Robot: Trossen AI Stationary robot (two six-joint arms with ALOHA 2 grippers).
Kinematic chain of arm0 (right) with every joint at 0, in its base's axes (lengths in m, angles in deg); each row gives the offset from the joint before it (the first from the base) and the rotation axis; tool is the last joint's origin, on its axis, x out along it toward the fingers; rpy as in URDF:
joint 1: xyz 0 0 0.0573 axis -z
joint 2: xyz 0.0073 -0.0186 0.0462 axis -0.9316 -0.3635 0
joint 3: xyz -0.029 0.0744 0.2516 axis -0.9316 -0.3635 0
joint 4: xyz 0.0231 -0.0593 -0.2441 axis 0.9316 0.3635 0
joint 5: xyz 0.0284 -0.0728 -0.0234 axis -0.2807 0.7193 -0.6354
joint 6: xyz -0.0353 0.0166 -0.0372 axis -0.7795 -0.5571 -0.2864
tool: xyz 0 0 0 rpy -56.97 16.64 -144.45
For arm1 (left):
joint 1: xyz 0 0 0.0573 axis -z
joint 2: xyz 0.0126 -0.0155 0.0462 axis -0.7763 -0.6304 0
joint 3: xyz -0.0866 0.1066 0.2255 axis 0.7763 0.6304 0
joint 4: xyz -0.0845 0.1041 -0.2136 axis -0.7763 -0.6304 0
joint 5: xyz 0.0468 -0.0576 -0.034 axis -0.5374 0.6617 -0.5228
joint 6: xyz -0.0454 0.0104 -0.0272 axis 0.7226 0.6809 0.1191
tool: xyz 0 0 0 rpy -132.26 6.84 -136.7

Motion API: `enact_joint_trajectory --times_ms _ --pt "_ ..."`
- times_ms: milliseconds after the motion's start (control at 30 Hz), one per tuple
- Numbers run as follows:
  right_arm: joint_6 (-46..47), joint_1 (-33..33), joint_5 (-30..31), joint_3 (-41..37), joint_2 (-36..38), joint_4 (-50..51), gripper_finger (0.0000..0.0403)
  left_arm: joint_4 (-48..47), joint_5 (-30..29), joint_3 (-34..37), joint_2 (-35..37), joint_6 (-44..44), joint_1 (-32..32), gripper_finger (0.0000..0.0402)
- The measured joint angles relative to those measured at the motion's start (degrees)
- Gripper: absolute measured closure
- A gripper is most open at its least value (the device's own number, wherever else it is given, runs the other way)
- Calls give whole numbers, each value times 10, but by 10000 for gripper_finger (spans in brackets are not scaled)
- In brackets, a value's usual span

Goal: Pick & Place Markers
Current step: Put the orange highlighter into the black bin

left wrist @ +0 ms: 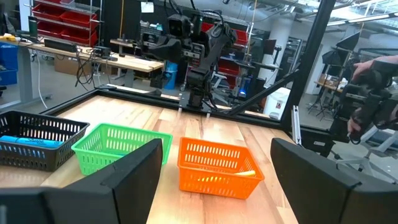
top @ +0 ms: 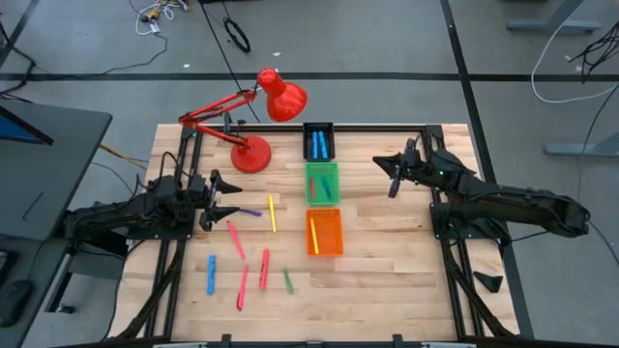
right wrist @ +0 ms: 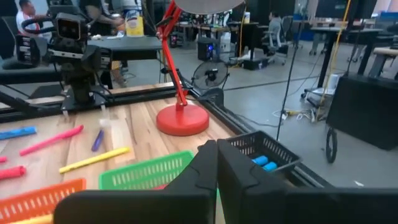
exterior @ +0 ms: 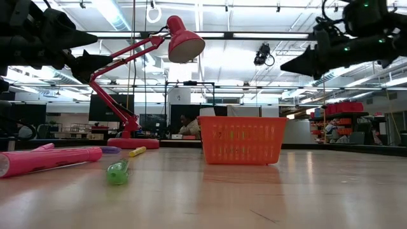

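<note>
Reaching in from the table's left edge, the left arm is lying low and level, its left gripper (top: 224, 199) hanging above the wood with fingers (left wrist: 134, 180) spread wide and nothing between them. Just ahead of those fingertips a purple marker (top: 250, 213) is lying on the table (top: 406, 280), with a yellow marker (top: 272, 214) beside it. Nearer the front, loose markers are scattering out: a blue one (top: 211, 275), pink ones (top: 236, 239) (top: 264, 268) (top: 242, 287), a green one (top: 288, 281). A red desk lamp (top: 253, 153) is standing at the back left. Down the middle, three trays are sitting in a row: black tray (top: 318, 141) holding blue markers, green tray (top: 323, 184) holding a pink one and a green one, orange tray (top: 325, 233) holding a yellow one. At the right, the other arm is stretching in, elbow bent, its right gripper (top: 395, 179) raised above the table near the green tray, fingers pressed together and empty.
</note>
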Motion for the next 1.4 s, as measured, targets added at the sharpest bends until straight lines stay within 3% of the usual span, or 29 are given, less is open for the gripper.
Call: enact_joint_trajectory --times_ms 500,1067,1400 --pt "23 0 -2 -119 122 5 392 0 0 0 0 0 0 94" --pt "16 1 -1 -119 263 213 392 0 0 0 0 0 0 94" --pt "23 1 3 -118 329 212 392 0 0 0 0 0 0 94"
